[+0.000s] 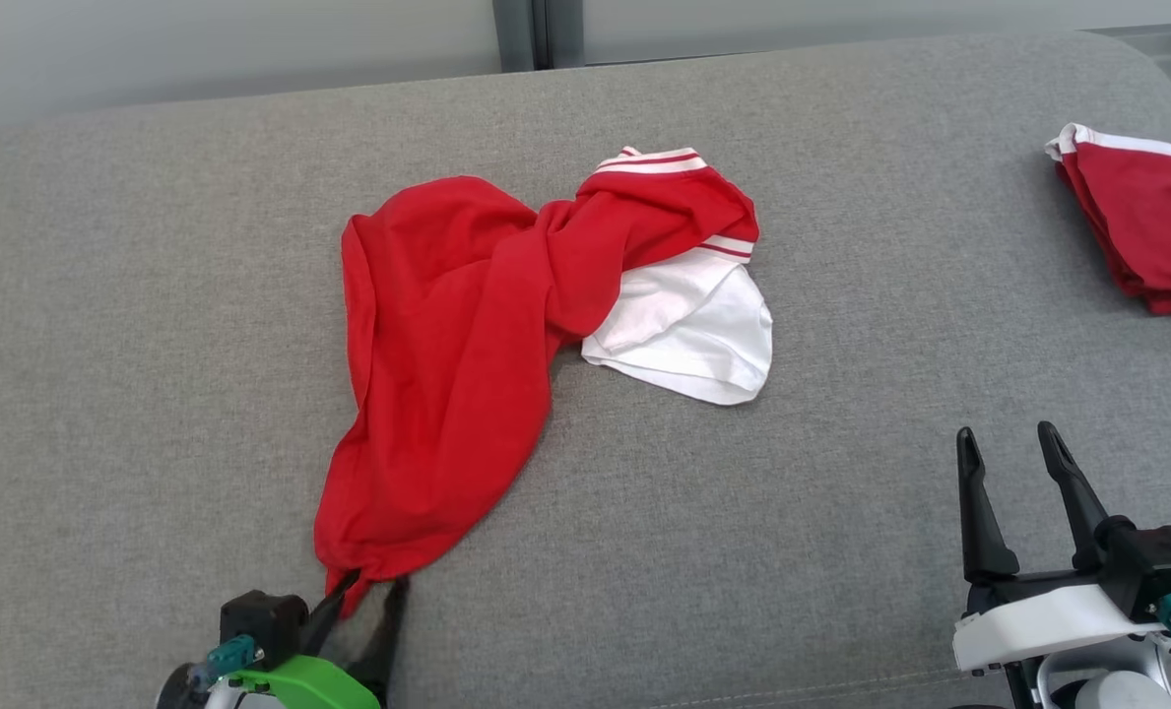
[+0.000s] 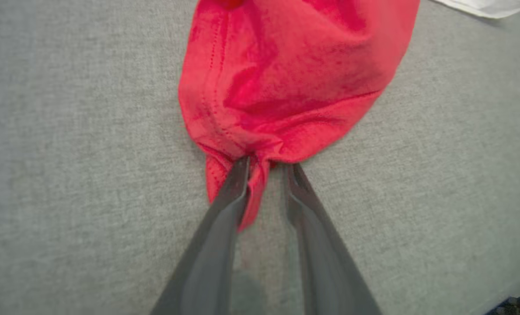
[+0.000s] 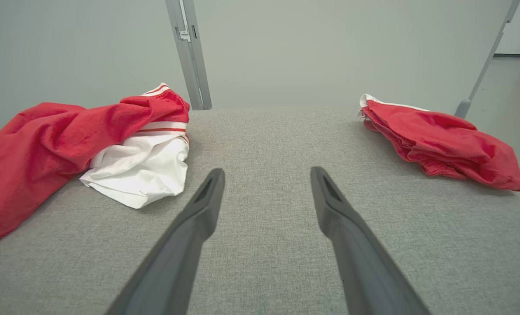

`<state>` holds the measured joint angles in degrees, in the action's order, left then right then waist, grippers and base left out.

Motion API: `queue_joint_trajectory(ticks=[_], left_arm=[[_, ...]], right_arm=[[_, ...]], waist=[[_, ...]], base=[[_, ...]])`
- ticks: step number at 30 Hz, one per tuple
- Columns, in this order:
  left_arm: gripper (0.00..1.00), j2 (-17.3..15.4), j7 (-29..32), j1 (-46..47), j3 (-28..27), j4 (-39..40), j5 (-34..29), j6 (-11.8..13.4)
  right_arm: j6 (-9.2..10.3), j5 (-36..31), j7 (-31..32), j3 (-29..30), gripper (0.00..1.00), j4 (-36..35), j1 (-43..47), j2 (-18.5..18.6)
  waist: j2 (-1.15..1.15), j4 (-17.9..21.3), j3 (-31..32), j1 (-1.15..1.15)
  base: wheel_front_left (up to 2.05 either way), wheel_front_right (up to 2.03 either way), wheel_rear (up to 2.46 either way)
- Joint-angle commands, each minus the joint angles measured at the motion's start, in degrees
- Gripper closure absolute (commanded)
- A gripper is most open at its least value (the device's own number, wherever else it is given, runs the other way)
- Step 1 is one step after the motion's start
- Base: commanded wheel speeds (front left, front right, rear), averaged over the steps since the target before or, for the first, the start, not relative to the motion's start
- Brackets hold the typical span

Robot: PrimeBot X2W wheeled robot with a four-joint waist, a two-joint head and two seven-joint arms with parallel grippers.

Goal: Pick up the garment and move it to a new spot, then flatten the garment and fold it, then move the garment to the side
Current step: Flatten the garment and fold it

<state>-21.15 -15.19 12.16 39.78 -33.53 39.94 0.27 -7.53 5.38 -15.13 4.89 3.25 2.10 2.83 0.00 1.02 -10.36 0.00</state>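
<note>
Head view: the red-and-white garment (image 1: 447,325) is lying crumpled at the middle of the grey cushion (image 1: 841,551). At the cushion's front edge, the left gripper (image 1: 373,588), jaws partly apart, is touching the garment's corner, not clamping it. The right gripper (image 1: 1008,438) is hovering wide open, empty, over the cushion's front right.

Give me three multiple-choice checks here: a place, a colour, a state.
1. Where on the grey surface does the folded garment lie? A: far right. B: near left. C: centre.
2. What colours is the crumpled garment? A: blue and white. B: red and white. C: all green.
3. How is the right gripper? A: shut on cloth. B: shut, empty. C: open, empty.
Answers: 1 A, at the head view's right edge; 2 B, red body, white part; 3 C, jaws apart over bare surface.
</note>
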Motion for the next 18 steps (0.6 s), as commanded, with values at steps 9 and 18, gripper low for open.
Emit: queue_joint_trajectory(ticks=[9, 18], left_arm=[[0.0, -3.2, 5.7, -7.4, -7.6, 12.6, 11.3, 2.5], [0.0, -6.0, 8.6, -8.0, -9.7, 20.1, 12.6, 6.1]], right_arm=[[0.09, -0.4, 0.0, 0.4, 0.0, -0.9, 1.1, 0.1], [0.09, -0.1, 0.0, -0.4, 0.0, -0.5, 0.1, 0.1]], waist=[[0.0, 0.2, 0.0, 0.0], [0.0, 0.6, 0.0, 0.0]], base=[[0.0, 0.0, 0.0], [0.0, 0.0, 0.0]])
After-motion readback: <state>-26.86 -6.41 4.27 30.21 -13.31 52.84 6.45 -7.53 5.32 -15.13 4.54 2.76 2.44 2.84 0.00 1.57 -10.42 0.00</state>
